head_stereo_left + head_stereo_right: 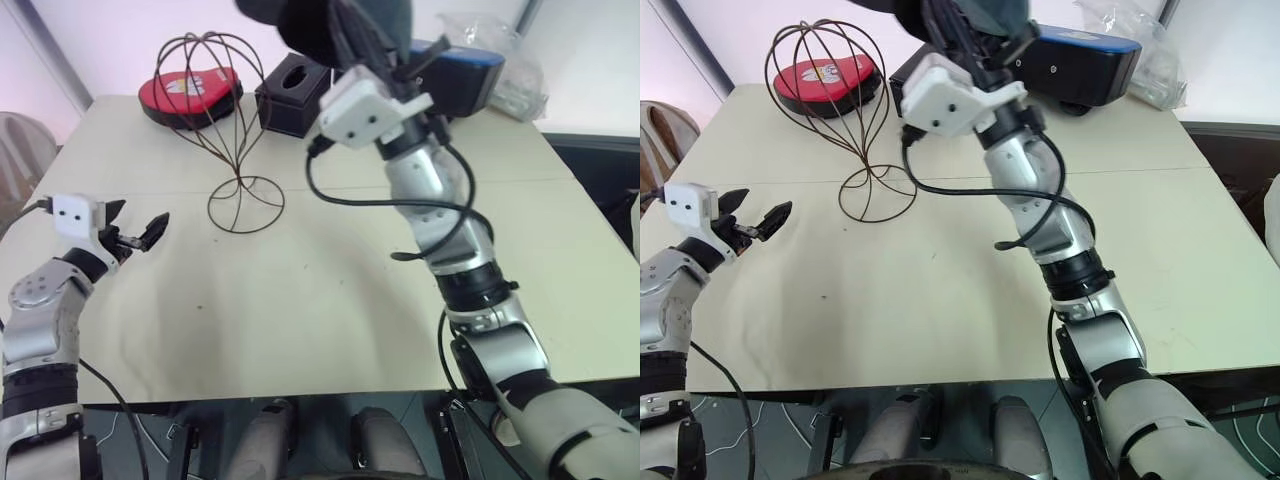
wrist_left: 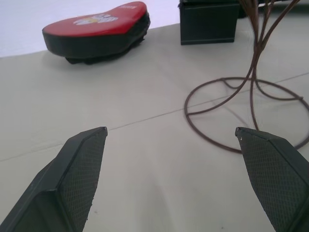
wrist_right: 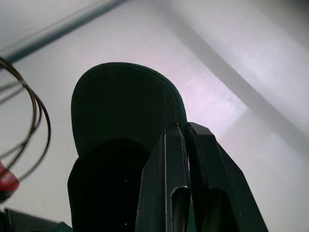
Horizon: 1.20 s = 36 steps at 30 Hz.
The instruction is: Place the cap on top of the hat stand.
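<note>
1. The right gripper (image 3: 186,133) is clenched on the cap (image 3: 120,111), held raised beside and above the hat stand (image 1: 225,100).
2. The left gripper (image 1: 138,232) is spread wide and empty, low over the table (image 1: 330,290), near the stand's wire base.

I see a black tissue box (image 1: 293,95) at the table's (image 1: 300,300) far edge; a red-and-black padded object (image 1: 190,97) lies just left of it.

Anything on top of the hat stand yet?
No. The hat stand's wire dome is bare. The cap is raised to its right, pinched in the right gripper.
</note>
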Tool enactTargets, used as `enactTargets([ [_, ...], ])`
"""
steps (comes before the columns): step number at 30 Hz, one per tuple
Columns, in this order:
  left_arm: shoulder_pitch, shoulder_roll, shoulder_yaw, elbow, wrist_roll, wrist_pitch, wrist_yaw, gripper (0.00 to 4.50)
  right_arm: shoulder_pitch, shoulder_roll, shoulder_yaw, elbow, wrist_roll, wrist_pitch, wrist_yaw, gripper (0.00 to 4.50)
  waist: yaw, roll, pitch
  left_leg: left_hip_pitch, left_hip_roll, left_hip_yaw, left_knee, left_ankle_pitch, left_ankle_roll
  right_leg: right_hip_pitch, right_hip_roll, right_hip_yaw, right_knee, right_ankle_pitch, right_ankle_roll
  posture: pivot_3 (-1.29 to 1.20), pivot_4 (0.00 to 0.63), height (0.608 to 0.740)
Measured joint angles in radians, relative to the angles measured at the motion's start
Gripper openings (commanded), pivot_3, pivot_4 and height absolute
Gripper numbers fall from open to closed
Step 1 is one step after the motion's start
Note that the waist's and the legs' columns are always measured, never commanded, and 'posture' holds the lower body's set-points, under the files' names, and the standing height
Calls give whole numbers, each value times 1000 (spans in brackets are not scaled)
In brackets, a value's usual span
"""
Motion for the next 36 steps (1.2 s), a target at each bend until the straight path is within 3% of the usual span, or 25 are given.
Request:
enactTargets([
  [11, 42, -50, 17, 17, 10, -57, 51, 4500, -181, 64, 38, 147, 8, -160, -53, 24, -1, -1, -1, 0, 0, 0, -2, 1, -1, -1, 0, 0, 1, 0, 0, 0, 150, 740],
  [36, 127, -45, 48, -137, 17, -17, 110, 4500, -133, 200, 120, 328, -6, -312, -124, 24, -3, -1, -1, 0, 0, 0, -5, 2, -3, -3, 1, 1, 1, 0, 0, 0, 150, 740],
])
